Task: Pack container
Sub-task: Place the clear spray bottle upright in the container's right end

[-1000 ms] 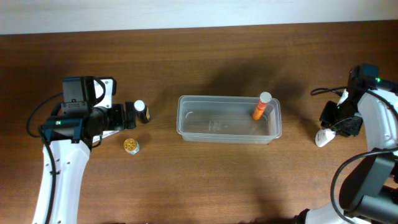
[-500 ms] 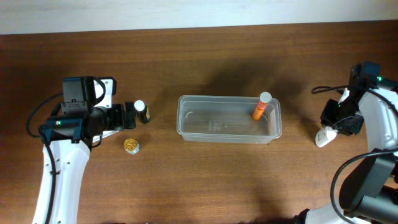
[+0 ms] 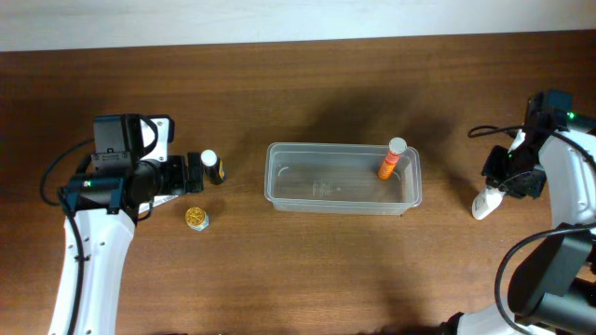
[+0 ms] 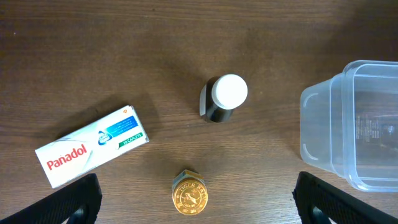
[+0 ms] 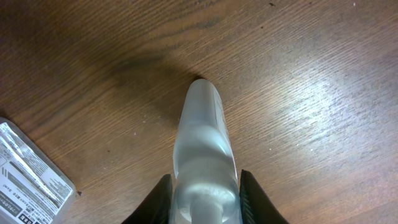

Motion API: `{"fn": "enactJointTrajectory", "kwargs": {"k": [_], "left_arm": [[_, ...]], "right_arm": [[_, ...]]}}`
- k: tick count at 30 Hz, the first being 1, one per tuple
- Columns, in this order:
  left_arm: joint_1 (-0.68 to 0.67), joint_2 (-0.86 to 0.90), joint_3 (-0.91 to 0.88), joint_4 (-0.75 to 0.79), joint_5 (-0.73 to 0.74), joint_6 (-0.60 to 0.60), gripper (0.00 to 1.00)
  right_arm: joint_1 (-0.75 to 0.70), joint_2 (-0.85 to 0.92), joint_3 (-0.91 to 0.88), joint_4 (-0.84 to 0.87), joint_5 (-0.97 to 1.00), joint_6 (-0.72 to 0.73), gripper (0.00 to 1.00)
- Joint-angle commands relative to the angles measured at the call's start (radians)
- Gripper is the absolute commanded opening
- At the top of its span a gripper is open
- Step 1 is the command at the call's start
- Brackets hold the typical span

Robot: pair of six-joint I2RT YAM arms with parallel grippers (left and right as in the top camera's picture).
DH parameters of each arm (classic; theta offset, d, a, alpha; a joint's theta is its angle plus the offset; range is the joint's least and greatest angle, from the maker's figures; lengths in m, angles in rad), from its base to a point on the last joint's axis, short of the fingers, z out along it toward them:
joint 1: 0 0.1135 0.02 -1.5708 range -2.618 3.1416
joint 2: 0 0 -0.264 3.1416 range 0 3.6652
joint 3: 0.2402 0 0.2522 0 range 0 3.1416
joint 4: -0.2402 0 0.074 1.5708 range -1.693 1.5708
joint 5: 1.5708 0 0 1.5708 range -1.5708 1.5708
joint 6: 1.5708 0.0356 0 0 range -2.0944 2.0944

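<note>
1 container (image 3: 317, 146), upright, long axis left-right

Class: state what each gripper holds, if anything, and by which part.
The left gripper holds nothing; its fingers stand wide apart. The right gripper grips the white bottle by the two sides of its near end.

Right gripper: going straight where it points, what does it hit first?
The table. The right gripper grips a white bottle whose far end looks on or just above the wood; depth unclear.
</note>
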Motion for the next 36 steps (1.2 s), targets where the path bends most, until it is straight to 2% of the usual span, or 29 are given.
{"fn": "enactJointTrajectory", "kwargs": {"k": [1, 4, 12, 20, 28, 36], "left_arm": [[0.005, 0.002, 0.019, 0.003, 0.017, -0.006, 0.99], [0.005, 0.002, 0.019, 0.003, 0.018, -0.005, 0.99], [0.005, 0.002, 0.019, 0.003, 0.018, -0.006, 0.99], [0.005, 0.002, 0.019, 0.003, 0.018, -0.006, 0.99], [0.005, 0.002, 0.019, 0.003, 0.017, -0.005, 0.99], [0.005, 0.002, 0.019, 0.003, 0.017, -0.005, 0.99]], "right_arm": [[-0.005, 0.002, 0.024, -0.002, 0.003, -0.006, 0.21], [-0.005, 0.002, 0.032, -0.009, 0.003, -0.006, 0.16], [0.036, -0.036, 0.159, -0.143, -0.012, -0.029, 0.16], [0.224, -0.168, 0.341, -0.290, -0.111, -0.093, 0.16], [0.483, -0.234, 0.352, -0.245, -0.102, -0.089, 0.16], [0.553, -0.174, 0.201, -0.115, -0.072, -0.043, 0.16]]}}
